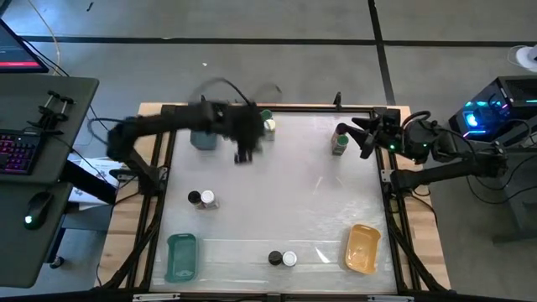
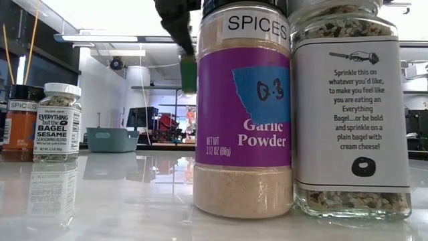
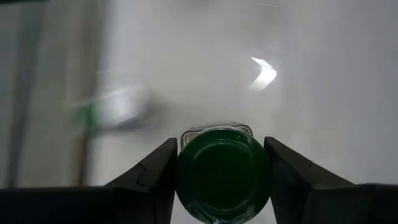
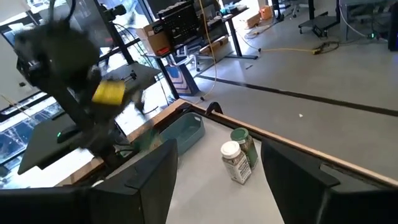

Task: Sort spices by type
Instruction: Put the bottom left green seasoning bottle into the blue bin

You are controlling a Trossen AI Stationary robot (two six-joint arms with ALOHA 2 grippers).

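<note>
White tabletop (image 1: 277,193) is carrying three trays and scattered jars, pairs waiting at nine and six o'clock. Left gripper (image 3: 222,177) is clamping a green-lidded jar (image 3: 222,173) at eleven o'clock (probably carrying it to its kind). Right gripper (image 1: 367,138), at two o'clock, is part open; its grip is empty.

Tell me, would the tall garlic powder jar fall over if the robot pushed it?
Probably, if pushed near its top: the garlic powder jar stands tall and narrow on the shiny table. Pushed low, it may just slide. It looks nearly full, so likely heavy for its size.
</note>
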